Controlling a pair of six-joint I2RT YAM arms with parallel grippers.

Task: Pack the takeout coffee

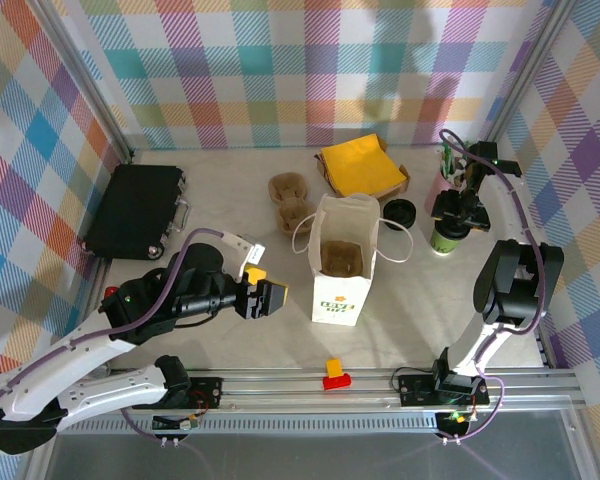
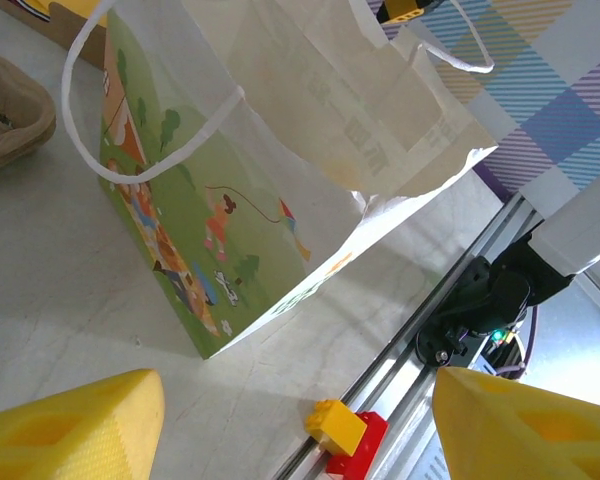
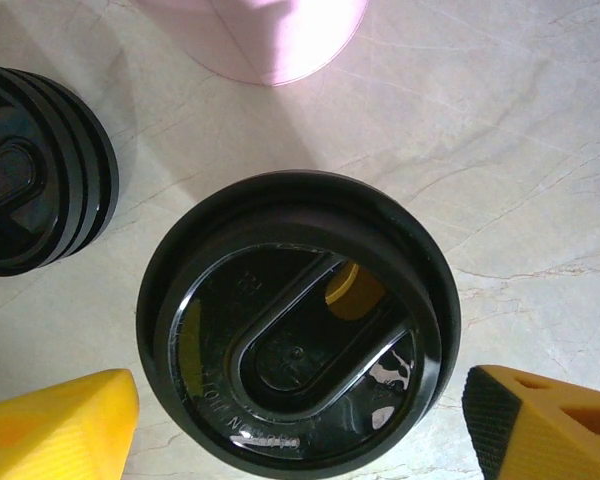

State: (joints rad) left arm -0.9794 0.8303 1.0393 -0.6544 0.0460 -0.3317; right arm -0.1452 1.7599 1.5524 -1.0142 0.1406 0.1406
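Note:
The takeout coffee [image 1: 443, 240] is a small cup with a green lower band, standing at the right of the table. From above, its black lid [image 3: 298, 320] lies between my right gripper's yellow fingers [image 3: 60, 425]. My right gripper [image 1: 458, 214] hovers over the cup, open, one finger close on each side of the lid. The white paper bag [image 1: 340, 262] stands upright and open at the table's middle, a brown insert inside it. My left gripper [image 1: 267, 298] is open just left of the bag, holding nothing, and the bag's printed side [image 2: 190, 210] faces it.
A pink tumbler [image 1: 447, 172] stands just behind the cup, and a stack of black lids [image 1: 399, 212] lies to its left. Yellow napkins in a box [image 1: 360, 166], brown cup carriers [image 1: 290, 202] and a black case [image 1: 135, 210] lie further back. Lego bricks [image 1: 334, 373] sit on the front rail.

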